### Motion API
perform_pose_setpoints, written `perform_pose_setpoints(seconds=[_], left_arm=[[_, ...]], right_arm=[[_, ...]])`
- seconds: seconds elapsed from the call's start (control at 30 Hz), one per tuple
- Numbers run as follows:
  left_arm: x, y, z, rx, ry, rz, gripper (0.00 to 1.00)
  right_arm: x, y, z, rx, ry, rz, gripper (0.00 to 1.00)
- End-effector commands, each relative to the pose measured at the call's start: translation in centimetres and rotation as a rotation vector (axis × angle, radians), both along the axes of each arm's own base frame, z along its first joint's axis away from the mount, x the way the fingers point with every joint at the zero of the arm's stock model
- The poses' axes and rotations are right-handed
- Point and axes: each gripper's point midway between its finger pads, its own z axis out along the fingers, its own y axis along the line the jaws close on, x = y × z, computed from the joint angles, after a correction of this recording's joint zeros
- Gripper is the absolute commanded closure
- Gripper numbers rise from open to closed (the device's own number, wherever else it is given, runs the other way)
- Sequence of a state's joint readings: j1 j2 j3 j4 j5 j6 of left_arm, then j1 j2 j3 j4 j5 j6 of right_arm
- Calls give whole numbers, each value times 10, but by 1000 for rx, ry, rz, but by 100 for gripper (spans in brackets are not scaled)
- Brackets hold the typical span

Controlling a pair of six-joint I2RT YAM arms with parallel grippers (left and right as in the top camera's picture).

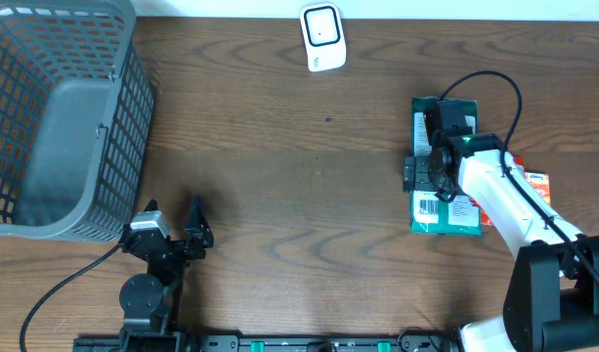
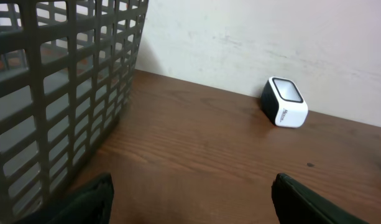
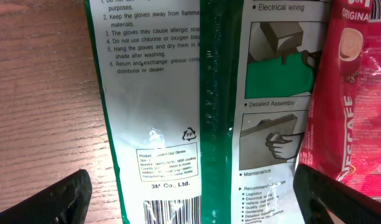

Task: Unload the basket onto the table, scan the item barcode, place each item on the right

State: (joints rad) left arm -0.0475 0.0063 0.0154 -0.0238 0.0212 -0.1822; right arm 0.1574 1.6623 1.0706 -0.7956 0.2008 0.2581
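Note:
The item, a green and white glove packet [image 1: 444, 209] [image 3: 202, 112], lies flat on the table at the right with its barcode [image 3: 178, 210] facing up. My right gripper [image 1: 416, 174] [image 3: 196, 205] hangs open above it, one finger on each side of the packet, holding nothing. The white barcode scanner [image 1: 322, 37] [image 2: 284, 102] stands at the table's far edge. My left gripper [image 1: 174, 225] [image 2: 190, 202] is open and empty near the front left, pointing toward the scanner.
A grey mesh basket [image 1: 60, 117] [image 2: 59, 87] fills the left side, close to my left gripper. A red sachet pack [image 1: 535, 186] [image 3: 358, 93] lies right of the glove packet, partly under my right arm. A pale wall rises behind the scanner.

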Motion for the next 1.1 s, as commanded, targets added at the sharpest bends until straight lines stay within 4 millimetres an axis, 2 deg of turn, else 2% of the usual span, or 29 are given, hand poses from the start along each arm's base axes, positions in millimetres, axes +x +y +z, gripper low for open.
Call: perform_pose_setpoints(seconds=[0.0, 0.73, 0.9, 1.07], left_arm=[[-1, 2, -17, 17, 56, 7, 18], [-1, 2, -17, 17, 56, 7, 18], [-1, 2, -17, 17, 56, 7, 18], [-1, 2, -17, 17, 56, 7, 18]], right_arm=[[0, -2, 2, -4, -4, 2, 1], [1, -3, 3, -4, -8, 1, 1], [4, -2, 28, 8, -88, 1, 1], [6, -2, 71, 29, -224, 1, 1]])
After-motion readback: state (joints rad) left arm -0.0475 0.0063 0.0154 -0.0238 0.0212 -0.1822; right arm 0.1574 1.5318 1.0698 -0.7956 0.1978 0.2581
